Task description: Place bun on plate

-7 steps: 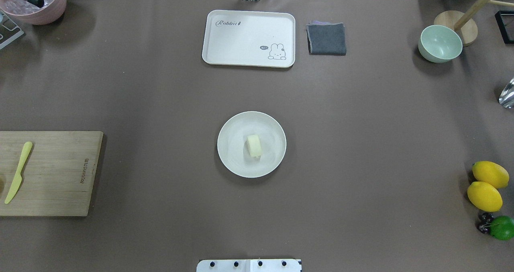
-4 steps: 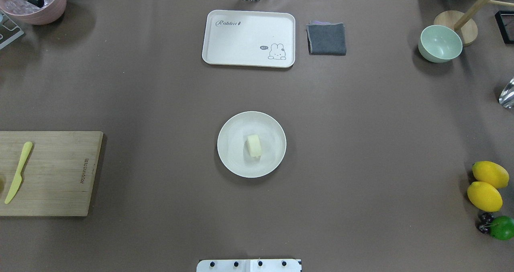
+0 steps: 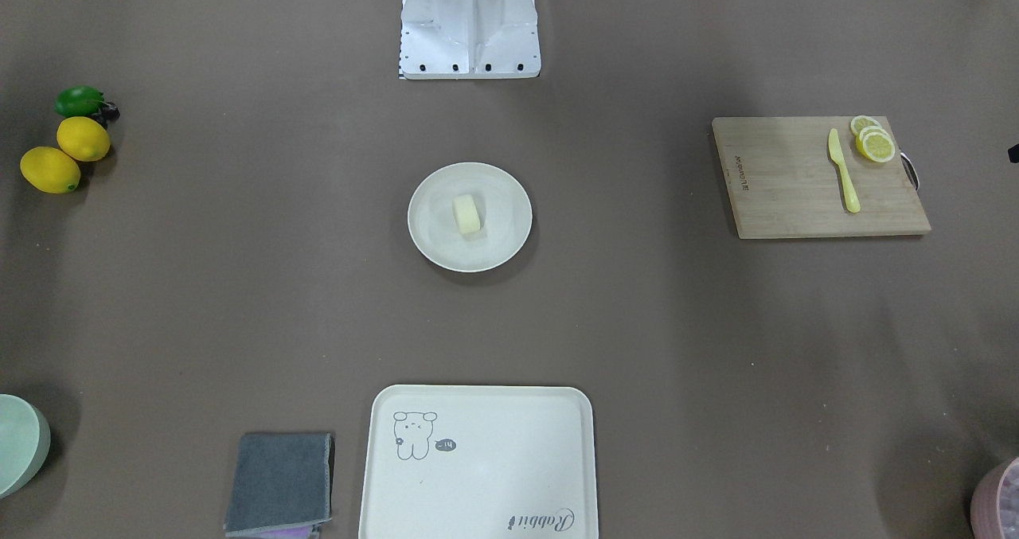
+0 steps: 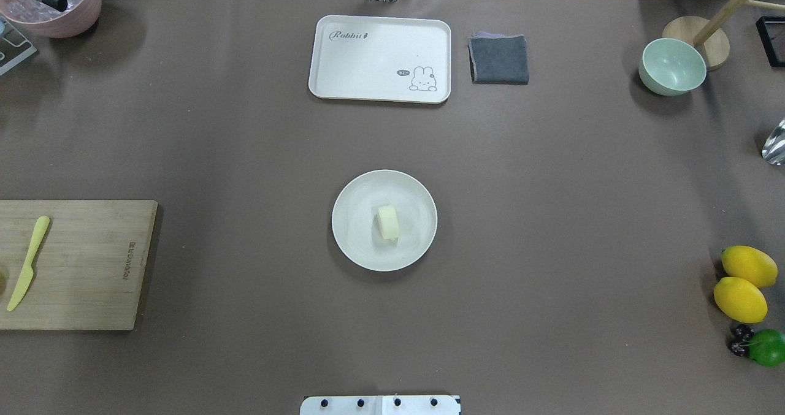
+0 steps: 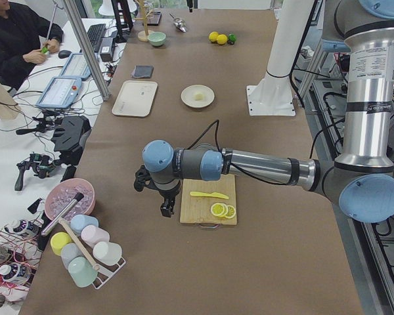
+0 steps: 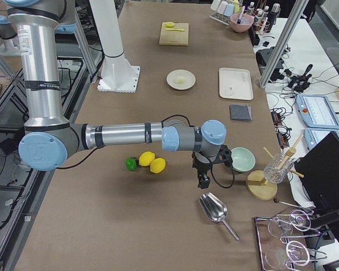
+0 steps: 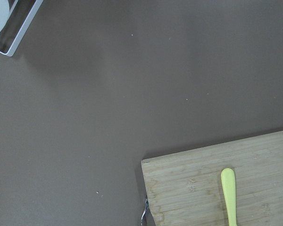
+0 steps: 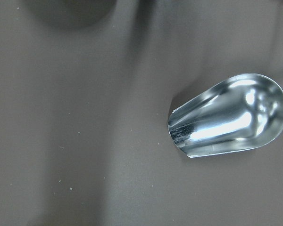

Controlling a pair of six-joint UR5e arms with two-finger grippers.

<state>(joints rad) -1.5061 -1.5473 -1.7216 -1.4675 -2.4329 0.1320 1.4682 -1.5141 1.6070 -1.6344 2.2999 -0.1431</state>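
Observation:
The pale cream bun (image 4: 387, 222) lies near the middle of the round cream-white plate (image 4: 356, 246) at the table's centre, also seen in the front-facing view as bun (image 3: 467, 212) on plate (image 3: 430, 244). No gripper is near it. My left gripper (image 5: 165, 209) hangs beside the cutting board at the table's left end, and my right gripper (image 6: 203, 182) hangs above bare table at the right end near the scoop. Both show only in the side views, so I cannot tell whether they are open or shut.
A rabbit tray (image 4: 380, 59) and a grey cloth (image 4: 498, 59) lie at the far edge. A mint bowl (image 4: 672, 65) is far right. Lemons (image 4: 742, 280) and a lime (image 4: 766, 347) sit at the right edge. The cutting board (image 4: 80, 268) carries a yellow knife (image 4: 27, 262). A metal scoop (image 8: 226, 117) lies under the right wrist.

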